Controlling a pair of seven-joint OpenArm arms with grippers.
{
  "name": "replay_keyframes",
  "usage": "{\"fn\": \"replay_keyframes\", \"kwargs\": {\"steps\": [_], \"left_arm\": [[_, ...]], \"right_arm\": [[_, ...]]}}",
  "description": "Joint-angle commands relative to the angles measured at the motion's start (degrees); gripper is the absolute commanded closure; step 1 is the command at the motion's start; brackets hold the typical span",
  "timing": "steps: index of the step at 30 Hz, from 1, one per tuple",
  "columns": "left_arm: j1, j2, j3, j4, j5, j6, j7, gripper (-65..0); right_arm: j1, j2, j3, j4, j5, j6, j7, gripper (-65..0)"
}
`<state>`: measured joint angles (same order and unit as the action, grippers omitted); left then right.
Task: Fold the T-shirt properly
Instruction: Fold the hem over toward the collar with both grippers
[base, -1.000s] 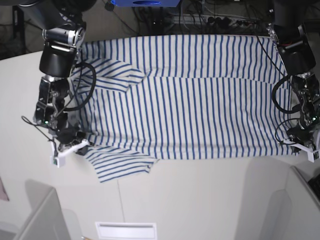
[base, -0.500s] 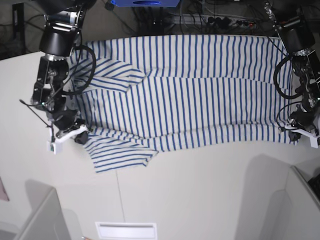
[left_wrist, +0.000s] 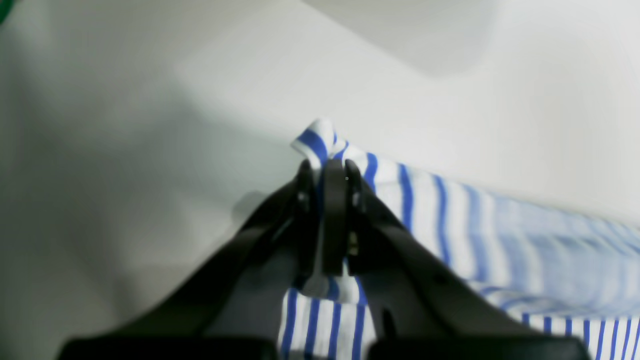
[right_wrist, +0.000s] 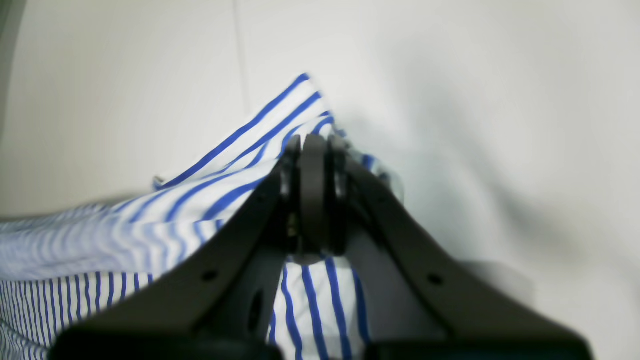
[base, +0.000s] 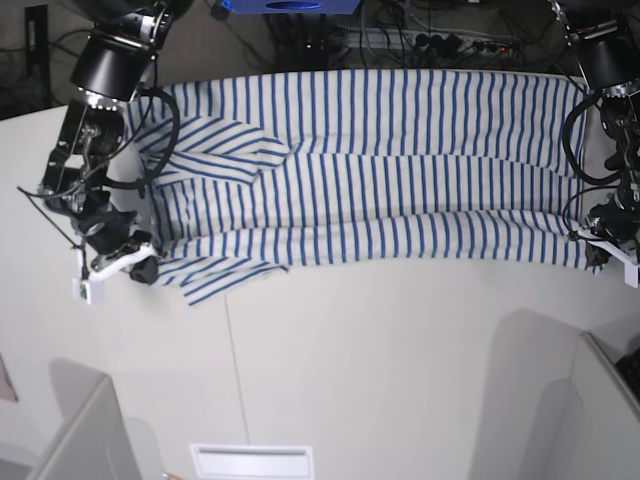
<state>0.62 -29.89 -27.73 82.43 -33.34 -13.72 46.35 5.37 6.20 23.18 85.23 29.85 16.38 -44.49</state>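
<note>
No text, label, brand, number or sign can be read in any of the views. The T-shirt (base: 370, 170) carries only plain blue stripes, with no print or legible tag showing. The table (base: 400, 370) is bare white, and the clutter along the far edge is too dark and small to make out any lettering.
</note>
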Motion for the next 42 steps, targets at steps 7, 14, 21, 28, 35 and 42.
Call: {"fn": "replay_keyframes", "kwargs": {"steps": [7,14,21,28,35,42], "left_arm": [[6.54,-1.8,-0.71,5.61,-0.02,0.13,-0.85,0.0],[14.89,-1.72,-3.97,9.65,0.07,0.13,-0.77,0.0],[18.85,-1.63,-5.11,9.3,1.83,0.13,-1.03,0.0],[17.71,2.33,-4.67,9.57,13.69,-0.22,-1.12,0.0],[17.71,4.0,-4.67,9.48,15.36,-0.31,-1.12,0.0],[17.53,4.61,-4.67,9.57,15.54,-0.31,-1.12,0.0]], "right_arm": [[-4.71,1.06,0.51,4.75,0.35,0.19,0.4,0.0],[-7.78,1.32,0.51,5.19,0.35,0.19,0.4,0.0],[-9.28,1.41,0.51,5.1,0.18,0.19,0.4,0.0],[-10.42,2.11,0.51,5.63,0.26,0.19,0.31,0.0],[-12.27,2.11,0.51,5.63,0.26,0.19,-0.21,0.0],[-12.88,1.67,0.69,14.15,0.35,0.19,-7.16,-9.9]]}}
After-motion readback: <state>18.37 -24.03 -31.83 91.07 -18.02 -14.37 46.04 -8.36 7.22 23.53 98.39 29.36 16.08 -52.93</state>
